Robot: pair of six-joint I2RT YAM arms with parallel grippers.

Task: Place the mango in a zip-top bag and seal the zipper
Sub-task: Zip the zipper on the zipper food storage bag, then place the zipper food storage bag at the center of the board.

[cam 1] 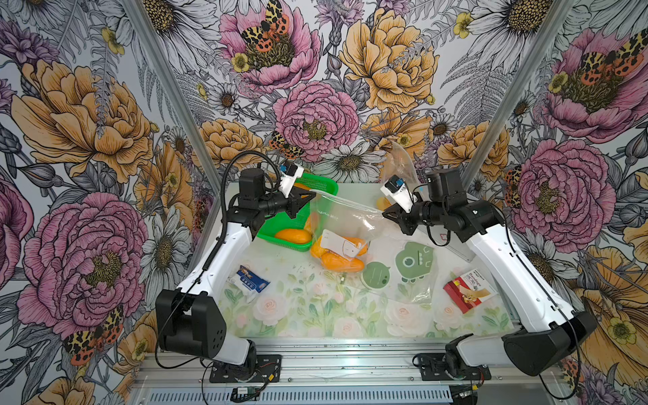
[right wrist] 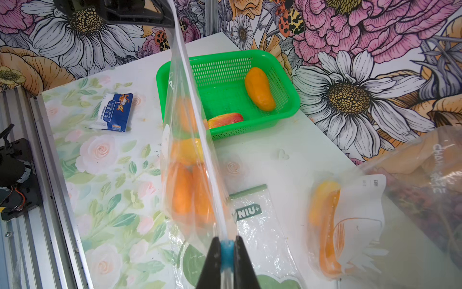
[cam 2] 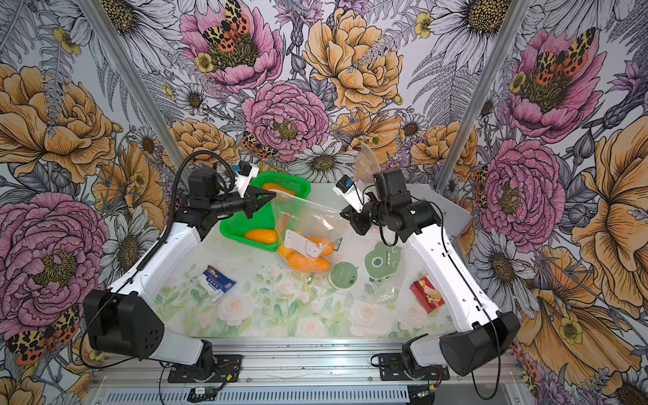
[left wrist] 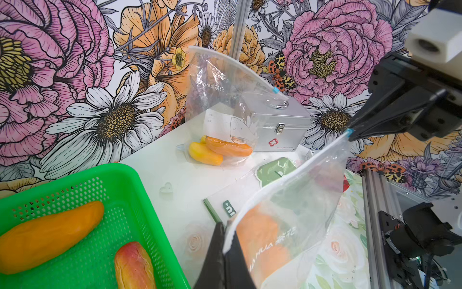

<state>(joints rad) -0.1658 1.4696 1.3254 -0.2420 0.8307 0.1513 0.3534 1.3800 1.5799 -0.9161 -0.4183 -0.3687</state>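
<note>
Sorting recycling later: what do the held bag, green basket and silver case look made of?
The held bag: thin clear plastic film, glossy, creased. The green basket: moulded plastic, perforated, slightly shiny. The silver case: likely aluminium, satin silver, metal latch.

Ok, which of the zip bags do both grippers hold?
The middle bag with orange mangoes: left gripper pinches one zipper end, right gripper its blue slider. Nothing grips the rest.
</note>
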